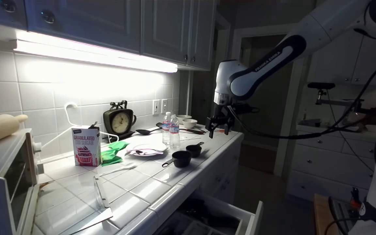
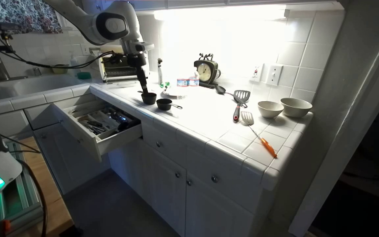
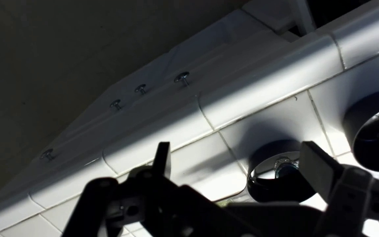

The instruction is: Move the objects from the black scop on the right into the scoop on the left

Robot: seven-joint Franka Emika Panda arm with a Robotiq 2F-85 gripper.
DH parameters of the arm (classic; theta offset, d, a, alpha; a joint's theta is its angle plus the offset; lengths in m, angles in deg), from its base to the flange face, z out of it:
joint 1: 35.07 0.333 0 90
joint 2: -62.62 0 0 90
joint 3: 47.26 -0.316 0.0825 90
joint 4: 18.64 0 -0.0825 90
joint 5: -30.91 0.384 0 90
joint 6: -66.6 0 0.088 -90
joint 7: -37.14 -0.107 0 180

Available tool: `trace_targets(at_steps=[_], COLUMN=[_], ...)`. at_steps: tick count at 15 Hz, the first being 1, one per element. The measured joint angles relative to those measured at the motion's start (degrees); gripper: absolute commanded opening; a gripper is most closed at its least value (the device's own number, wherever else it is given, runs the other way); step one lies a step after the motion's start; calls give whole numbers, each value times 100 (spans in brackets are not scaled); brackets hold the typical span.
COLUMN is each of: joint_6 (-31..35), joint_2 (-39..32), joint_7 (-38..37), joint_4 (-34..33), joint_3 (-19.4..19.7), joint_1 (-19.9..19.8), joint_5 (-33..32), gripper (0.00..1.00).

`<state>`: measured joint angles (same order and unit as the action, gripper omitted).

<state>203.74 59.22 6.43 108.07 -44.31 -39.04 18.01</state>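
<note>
One risk, I judge: if I lower the pincer [image 3: 235, 146] off-centre, it may clip the nearer scoop [image 3: 271, 191] beneath and spill what seem its shiny contents [image 3: 285, 163], number unclear. Jaws wide apart, holding nothing. Count: two scoops, the farther scoop [image 3: 377, 141] also below; two bottles [image 1: 174, 131], two bowls [image 2: 270, 110], apart from it.

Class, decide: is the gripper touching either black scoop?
Apart. In an exterior view, white counter shows between the gripper and the closer black scoop; the other black scoop sits farther off.
</note>
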Motion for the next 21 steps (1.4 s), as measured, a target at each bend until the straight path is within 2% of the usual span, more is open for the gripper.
trace_targets(at_steps=[11, 14, 21], joint_6=[1232, 1281, 1277], joint_2=[-945, -1151, -1553], joint_7=[-1075, -1341, -1377], joint_4=[-453, -642, -1151], joint_3=[454, 511, 512], joint_1=[38, 70, 90], joint_5=[94, 276, 940], gripper=[100, 100, 100])
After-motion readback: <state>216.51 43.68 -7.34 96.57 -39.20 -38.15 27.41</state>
